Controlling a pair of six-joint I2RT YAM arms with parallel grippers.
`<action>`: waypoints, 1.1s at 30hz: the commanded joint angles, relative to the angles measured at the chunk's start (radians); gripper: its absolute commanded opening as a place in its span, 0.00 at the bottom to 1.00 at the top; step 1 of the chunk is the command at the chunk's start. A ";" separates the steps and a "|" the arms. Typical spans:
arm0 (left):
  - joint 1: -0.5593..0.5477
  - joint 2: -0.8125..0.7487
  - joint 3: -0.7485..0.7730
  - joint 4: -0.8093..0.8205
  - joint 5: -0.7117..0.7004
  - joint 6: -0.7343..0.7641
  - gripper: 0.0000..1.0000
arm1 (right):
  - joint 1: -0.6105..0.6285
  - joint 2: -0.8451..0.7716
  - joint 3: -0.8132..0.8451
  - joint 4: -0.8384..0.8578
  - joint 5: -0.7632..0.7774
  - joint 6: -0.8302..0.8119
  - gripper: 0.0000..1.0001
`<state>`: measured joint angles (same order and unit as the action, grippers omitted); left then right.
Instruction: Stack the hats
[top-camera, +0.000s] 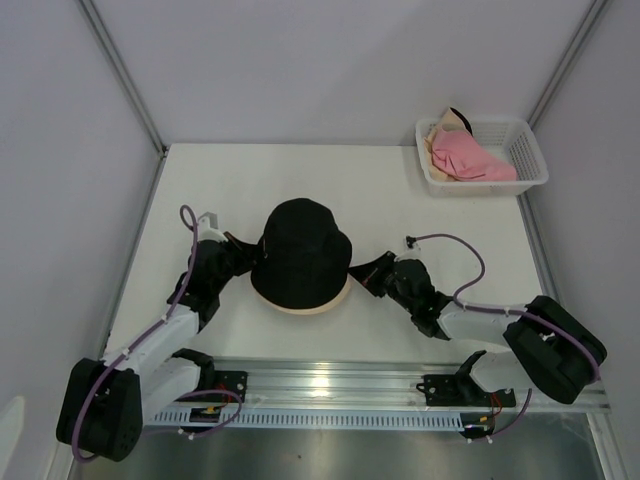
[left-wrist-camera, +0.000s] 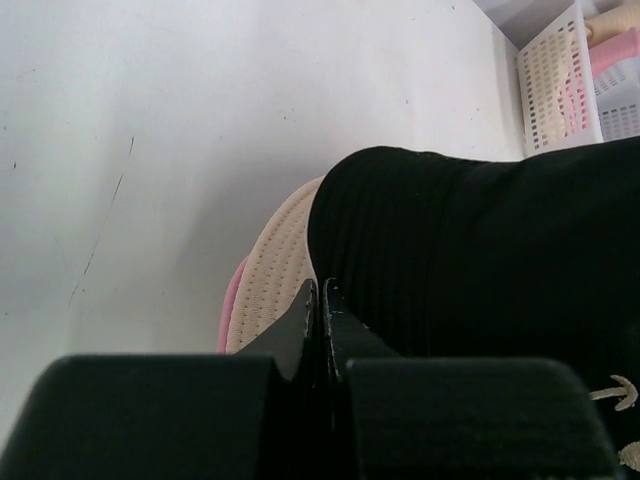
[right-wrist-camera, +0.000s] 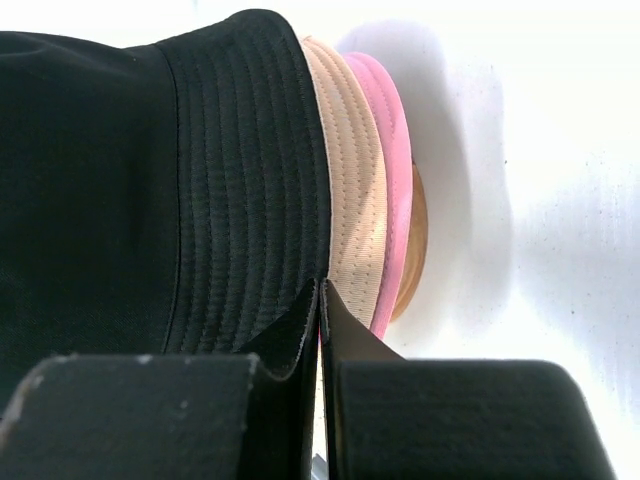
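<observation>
left claw (left-wrist-camera: 321, 300) closed, tips against black hat (left-wrist-camera: 480, 260) brim, no fabric seen between; peach hat (left-wrist-camera: 285, 265) just beneath. right claw (right-wrist-camera: 320, 300) closed at brim, pink hat (right-wrist-camera: 385, 140) and stand (right-wrist-camera: 415, 240) layered below. top view: black hat between both claws, basket (top-camera: 527, 150) far beyond right claw. risk: a brim snagged on pull-back would drag black hat askew.

Black hat (top-camera: 300, 250) tops centre stack over peach hat (right-wrist-camera: 350, 180), pink hat (right-wrist-camera: 390, 150); second pink hat (top-camera: 470, 160) crumpled far right.
</observation>
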<state>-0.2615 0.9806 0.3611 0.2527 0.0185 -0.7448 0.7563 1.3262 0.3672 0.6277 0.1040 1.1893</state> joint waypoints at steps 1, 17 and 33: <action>-0.010 -0.013 -0.034 -0.024 -0.055 -0.011 0.01 | 0.001 0.025 0.027 -0.017 0.030 -0.057 0.00; -0.022 -0.164 -0.105 -0.084 -0.104 0.044 0.01 | -0.023 -0.005 0.038 -0.212 -0.009 -0.241 0.00; -0.018 -0.393 0.373 -0.605 -0.264 0.215 1.00 | -0.679 0.221 1.002 -0.726 -0.219 -1.072 0.95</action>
<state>-0.2813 0.5762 0.6224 -0.2432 -0.2050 -0.6216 0.1501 1.4052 1.2140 -0.0208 -0.0647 0.3878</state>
